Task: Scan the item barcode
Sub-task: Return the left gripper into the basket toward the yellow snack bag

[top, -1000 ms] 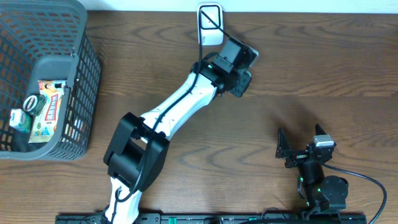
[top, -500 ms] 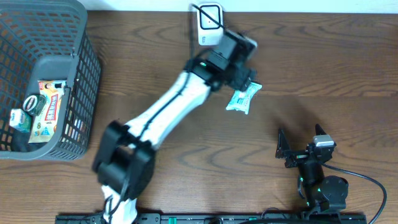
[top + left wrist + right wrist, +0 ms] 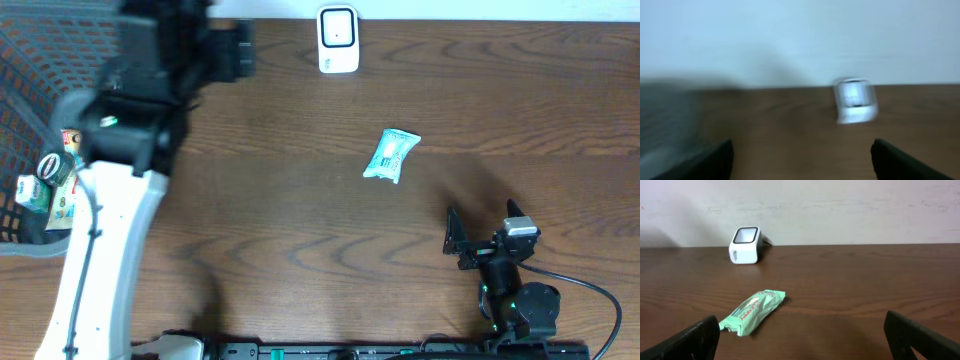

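Green snack packet (image 3: 390, 155) lies flat on the wooden table (image 3: 300, 220), a little right of centre and nearer than the white barcode scanner (image 3: 338, 40), which stands at the far edge by the wall. Nothing touches the packet.

The left gripper (image 3: 800, 160) has its two fingers spread wide with nothing between them; it sits over the far left of the table, next to the grey mesh basket (image 3: 140, 110), and its camera view is blurred. The right gripper (image 3: 800, 340) rests at the near right, fingers fully apart and empty, facing the packet and scanner.

Judging from this layout, the packet looks set aside after scanning, and the left arm seems placed to take another item from the basket. That is a guess.

Counts: one packet on the table, one scanner, one basket, two arms. The basket holds several packaged goods (image 3: 75, 175); at least three show, the exact number unclear.
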Motion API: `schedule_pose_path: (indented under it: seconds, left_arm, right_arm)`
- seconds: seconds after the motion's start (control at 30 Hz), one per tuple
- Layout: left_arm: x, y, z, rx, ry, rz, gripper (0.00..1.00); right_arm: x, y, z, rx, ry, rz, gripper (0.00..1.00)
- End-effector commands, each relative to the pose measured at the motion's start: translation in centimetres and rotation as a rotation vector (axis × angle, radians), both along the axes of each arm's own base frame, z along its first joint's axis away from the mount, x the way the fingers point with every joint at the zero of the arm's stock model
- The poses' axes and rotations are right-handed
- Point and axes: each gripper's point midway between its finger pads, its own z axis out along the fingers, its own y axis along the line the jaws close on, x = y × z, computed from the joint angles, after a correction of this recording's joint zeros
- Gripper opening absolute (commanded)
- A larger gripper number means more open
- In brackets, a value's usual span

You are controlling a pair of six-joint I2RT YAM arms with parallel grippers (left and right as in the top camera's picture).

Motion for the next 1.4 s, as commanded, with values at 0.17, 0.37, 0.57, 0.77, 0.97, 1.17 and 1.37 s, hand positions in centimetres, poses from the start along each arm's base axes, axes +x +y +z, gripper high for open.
schedule_pose_path:
  seconds: [0.17,0.37,0.57,0.77,0.97,1.17,1.37]
  left_arm:
    - [-4.5,17.3,-4.6,-0.003,0.211,0.622,0.86]
    - [-6.2,23.7,-7.9,-0.216,0.278,0.806,0.94]
    - [-6.7,26.0,-11.0,-0.314,0.371,0.771,0.94]
    - [-8.5,26.1,-16.8,-0.243,0.635,0.688,0.94]
    - [-9.5,25.4,-23.0,-0.278,0.856,0.666,0.94]
    - [-9.5,24.7,-28.8,-0.262,0.984,0.576,0.94]
    - [-9.4,24.3,-32.7,-0.271,1.042,0.511,0.94]
  right_arm:
    - [0.0,-0.1,-0.1,-0.012,-0.001,-0.006,0.99]
    - [0.0,-0.1,-0.1,-0.012,0.000,-0.006,0.99]
    - [0.0,-0.1,-0.1,-0.012,-0.001,-0.006,0.99]
    - [0.0,-0.1,-0.1,-0.012,-0.001,-0.006,0.99]
    - [0.0,-0.1,-0.1,-0.012,-0.001,-0.006,0.99]
    - [0.0,-0.1,-0.1,-0.012,-0.001,-0.006,0.99]
    - [0.0,-0.1,-0.1,-0.012,-0.001,-0.006,0.99]
